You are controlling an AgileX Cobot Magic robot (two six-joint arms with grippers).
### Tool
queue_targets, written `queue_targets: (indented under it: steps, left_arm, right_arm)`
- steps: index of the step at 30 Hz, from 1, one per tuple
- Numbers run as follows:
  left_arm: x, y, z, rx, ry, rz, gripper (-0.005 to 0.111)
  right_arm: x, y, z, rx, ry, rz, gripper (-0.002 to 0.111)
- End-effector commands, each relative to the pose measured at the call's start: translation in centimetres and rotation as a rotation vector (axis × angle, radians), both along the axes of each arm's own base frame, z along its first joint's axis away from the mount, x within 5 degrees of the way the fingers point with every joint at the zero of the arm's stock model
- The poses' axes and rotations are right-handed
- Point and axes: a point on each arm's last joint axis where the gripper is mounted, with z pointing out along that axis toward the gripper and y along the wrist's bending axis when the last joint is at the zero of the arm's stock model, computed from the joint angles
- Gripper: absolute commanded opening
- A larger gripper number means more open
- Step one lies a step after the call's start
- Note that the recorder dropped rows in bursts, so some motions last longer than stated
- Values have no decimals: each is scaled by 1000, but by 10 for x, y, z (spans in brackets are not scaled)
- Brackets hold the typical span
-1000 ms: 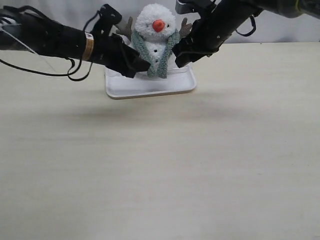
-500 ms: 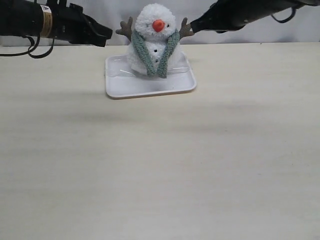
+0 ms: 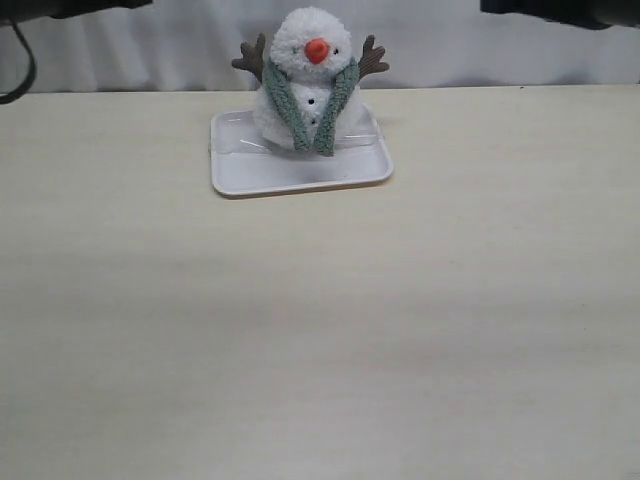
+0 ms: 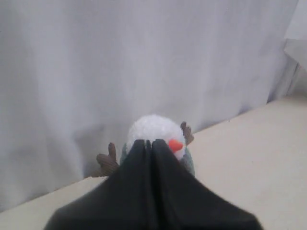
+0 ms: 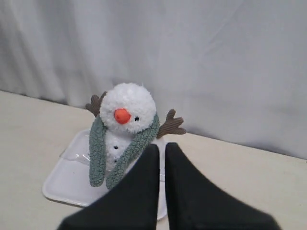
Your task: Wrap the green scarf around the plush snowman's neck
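Big pale table point(image 3: 320, 330), white tray point(image 3: 250, 180) at the far side just left of centre, plush snowman point(image 3: 305, 45) upright in it. The green scarf point(image 3: 285, 110) sits round the neck point(image 3: 314, 76), with both ends hanging down the front. Looks basically done to me. Left gripper point(image 4: 148, 142) is pinched together and right gripper point(image 5: 159, 146) shows only a thin slit, both empty. I'd keep them high and clear so nothing snags a scarf end or tips the toy.

The snowman point(image 3: 312, 75) is standing in the tray point(image 3: 300, 178), toward its back. The scarf point(image 3: 283, 105) is hanging around the neck point(image 3: 312, 84), both ends down the front. The tray is sitting on the table point(image 3: 320, 330).
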Motion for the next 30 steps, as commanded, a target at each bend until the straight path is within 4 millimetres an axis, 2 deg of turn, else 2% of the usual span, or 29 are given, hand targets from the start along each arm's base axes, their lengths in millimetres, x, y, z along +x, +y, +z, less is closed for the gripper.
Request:
queue_targets:
  steps: [1, 9, 13, 21, 30]
  left_arm:
    - [-49, 10, 25, -51, -95, 20, 0]
    - [-139, 35, 69, -132, -281, 86, 0]
    - [-173, 42, 80, -159, -374, 89, 0]
    - [-215, 53, 78, -215, -445, 102, 0]
    - [-246, 61, 77, -229, -529, 121, 0]
  right_arm:
    - [-44, -11, 20, 59, -96, -11, 4]
    - [-131, -32, 54, 146, -305, 3, 4]
    - [-171, -39, 66, 162, -379, 36, 4]
    - [-229, -50, 74, 177, -484, 84, 4]
    - [-269, -58, 75, 188, -576, 107, 4]
